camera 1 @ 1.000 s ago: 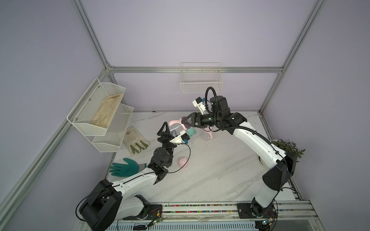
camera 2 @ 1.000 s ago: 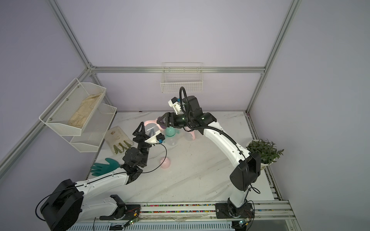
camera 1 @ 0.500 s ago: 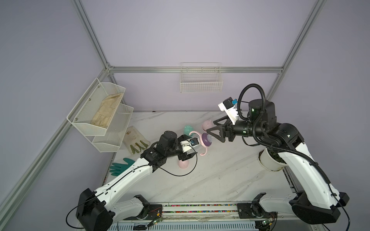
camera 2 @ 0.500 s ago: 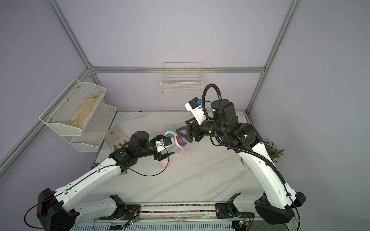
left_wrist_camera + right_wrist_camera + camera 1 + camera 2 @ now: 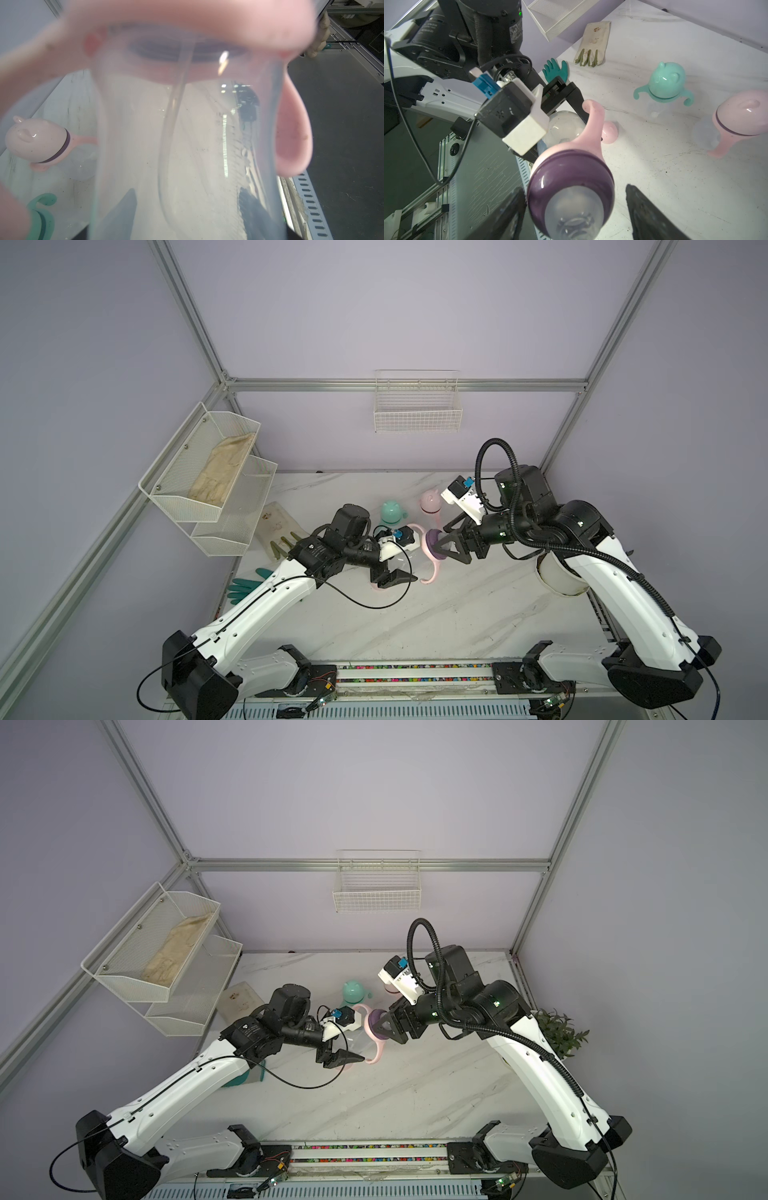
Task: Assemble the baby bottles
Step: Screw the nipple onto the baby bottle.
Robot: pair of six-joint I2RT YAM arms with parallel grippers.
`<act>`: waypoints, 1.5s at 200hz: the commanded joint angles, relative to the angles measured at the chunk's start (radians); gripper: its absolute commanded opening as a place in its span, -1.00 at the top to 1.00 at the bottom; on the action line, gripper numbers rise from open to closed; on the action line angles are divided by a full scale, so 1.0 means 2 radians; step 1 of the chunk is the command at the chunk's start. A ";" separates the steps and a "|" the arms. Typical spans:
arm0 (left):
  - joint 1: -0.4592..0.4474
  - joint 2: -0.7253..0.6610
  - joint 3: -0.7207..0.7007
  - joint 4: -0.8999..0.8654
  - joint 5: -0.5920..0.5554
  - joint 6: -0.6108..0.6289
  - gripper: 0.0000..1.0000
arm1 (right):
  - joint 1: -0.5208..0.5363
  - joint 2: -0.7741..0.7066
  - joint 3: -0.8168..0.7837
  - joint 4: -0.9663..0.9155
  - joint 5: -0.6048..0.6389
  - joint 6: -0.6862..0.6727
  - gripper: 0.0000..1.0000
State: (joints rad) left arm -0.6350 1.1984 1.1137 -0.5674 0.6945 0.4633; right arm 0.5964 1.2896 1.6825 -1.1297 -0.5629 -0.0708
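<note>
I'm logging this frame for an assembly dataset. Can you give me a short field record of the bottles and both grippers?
held bottle: clear bottle with pink handle ring and purple collar, nipple exposed, no cap
left gripper: shut on the clear bottle's body
right gripper: open, straddling the purple collar
loose part: pink cap on the table
capped bottles: mint bottle, pink bottle

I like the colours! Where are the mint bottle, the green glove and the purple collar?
mint bottle (image 5: 667,82), right wrist view, on its eared cap.
green glove (image 5: 558,71), right wrist view, on the palm.
purple collar (image 5: 566,166), right wrist view, on its rounded side.
</note>
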 commanded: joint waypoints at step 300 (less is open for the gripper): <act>-0.001 -0.153 -0.210 0.432 -0.471 0.135 1.00 | 0.002 0.136 -0.027 0.229 -0.090 0.209 1.00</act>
State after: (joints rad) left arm -0.6376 0.9424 0.7155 -0.0090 -0.0902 0.6861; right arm 0.5964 1.5322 1.6169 -0.7204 -0.6827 0.2398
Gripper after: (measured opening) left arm 0.769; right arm 0.678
